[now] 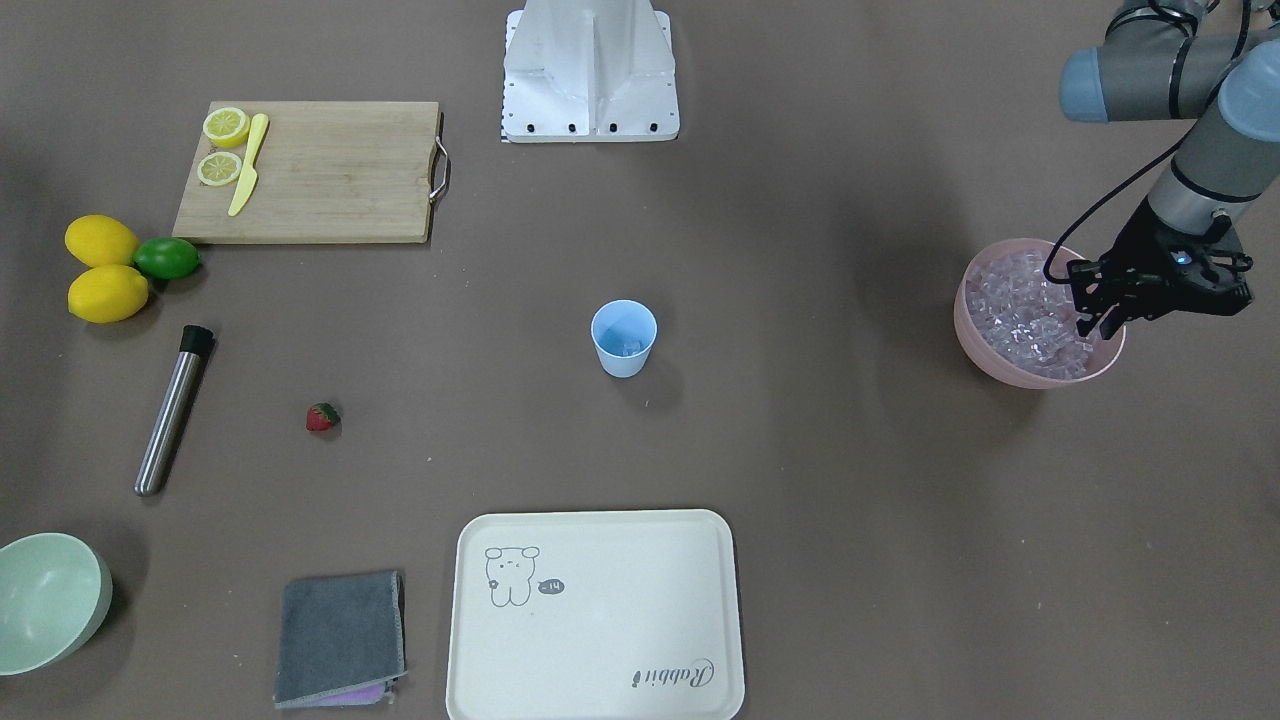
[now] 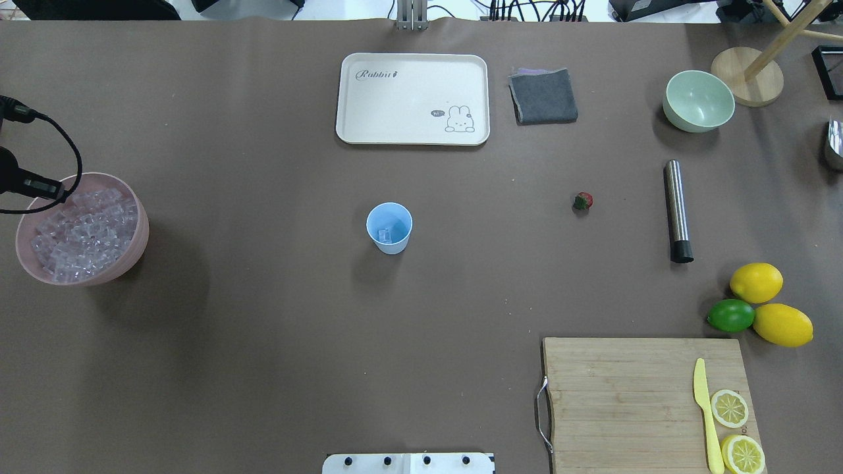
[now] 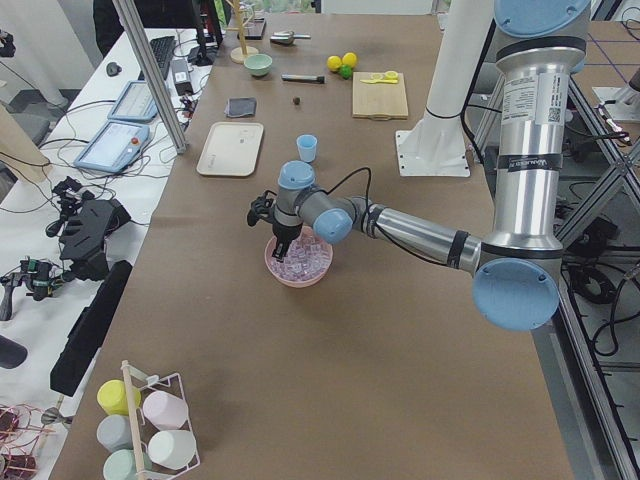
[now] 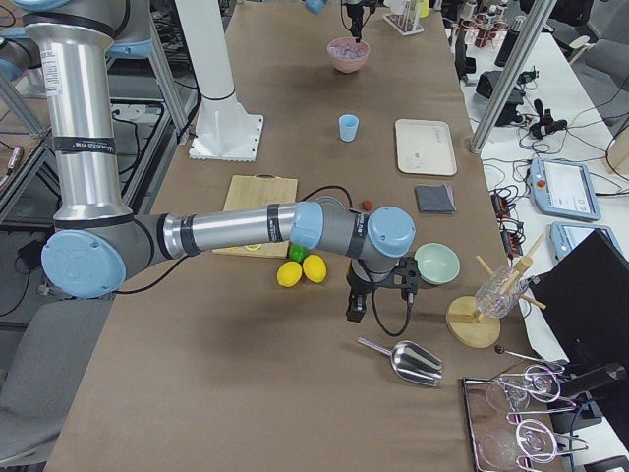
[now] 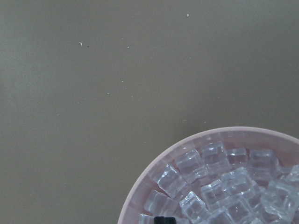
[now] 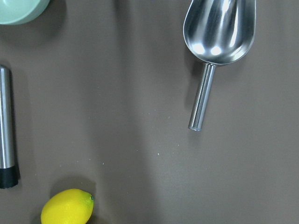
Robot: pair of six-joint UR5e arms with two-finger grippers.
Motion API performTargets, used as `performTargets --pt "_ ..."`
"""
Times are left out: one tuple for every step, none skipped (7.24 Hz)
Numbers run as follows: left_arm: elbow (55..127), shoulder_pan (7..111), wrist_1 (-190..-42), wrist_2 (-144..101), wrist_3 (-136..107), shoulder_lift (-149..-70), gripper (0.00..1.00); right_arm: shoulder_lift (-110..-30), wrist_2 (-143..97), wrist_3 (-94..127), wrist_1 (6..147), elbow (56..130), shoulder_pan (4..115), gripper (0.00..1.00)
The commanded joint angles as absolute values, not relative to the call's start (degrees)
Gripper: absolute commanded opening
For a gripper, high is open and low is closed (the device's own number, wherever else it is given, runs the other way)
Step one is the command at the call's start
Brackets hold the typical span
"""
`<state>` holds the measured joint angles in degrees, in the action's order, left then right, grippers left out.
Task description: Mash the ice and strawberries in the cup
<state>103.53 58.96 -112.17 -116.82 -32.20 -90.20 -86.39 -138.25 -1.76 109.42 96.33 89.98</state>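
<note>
- The worktop (image 2: 263,342) is a long table covered edge to edge with a plain brown sheet. The robot's white base plate (image 1: 590,100) sits at the middle of the near edge.
- The cup (image 1: 623,340) stands upright at the middle of the worktop, apart from everything else, with a cube or two in its bottom.
- Most of the ice (image 1: 1020,310) is heaped in a pink bowl (image 1: 1000,372) near the worktop's left end.
- The left gripper (image 1: 1095,325) hangs over that bowl with its tips down at the ice. I cannot tell whether its jaws are parted or closed.
- The strawberry (image 1: 322,417) lies on the bare sheet between the cup and a steel cylinder (image 1: 173,410) towards the right end.
- A cream tray (image 1: 600,640), a folded grey cloth (image 1: 340,637) and a pale green bowl (image 1: 45,600) sit along the far edge.
- At the near right corner, a wooden cutting board (image 1: 330,170) carries two lemon halves (image 1: 222,147) and a yellow knife (image 1: 247,165). Two lemons (image 1: 105,268) and a lime (image 1: 167,258) sit just beside it.
- The right gripper (image 4: 356,313) hovers near the right end, close to a metal scoop (image 6: 219,28). It is open and empty.
- Beyond the far edge, a white bench (image 3: 60,190) holds tablets, cables and tools.
</note>
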Motion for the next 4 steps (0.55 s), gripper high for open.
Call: performTargets --pt "103.3 58.3 -112.0 -116.5 -33.5 -90.3 0.64 -86.4 -138.3 -1.8 109.4 96.3 89.9 1.0" --pt "103.4 57.6 -112.1 -116.4 -35.1 -90.2 0.64 -86.4 -138.3 -1.8 109.4 96.3 89.9 1.0" --pt "103.5 56.0 -112.3 -116.1 -37.3 -90.1 0.64 -86.4 -138.3 -1.8 109.4 96.2 89.9 1.0" --pt "103.5 55.3 -112.3 -116.2 -38.0 -89.8 0.64 -86.4 -138.3 -1.8 109.4 96.2 89.9 1.0"
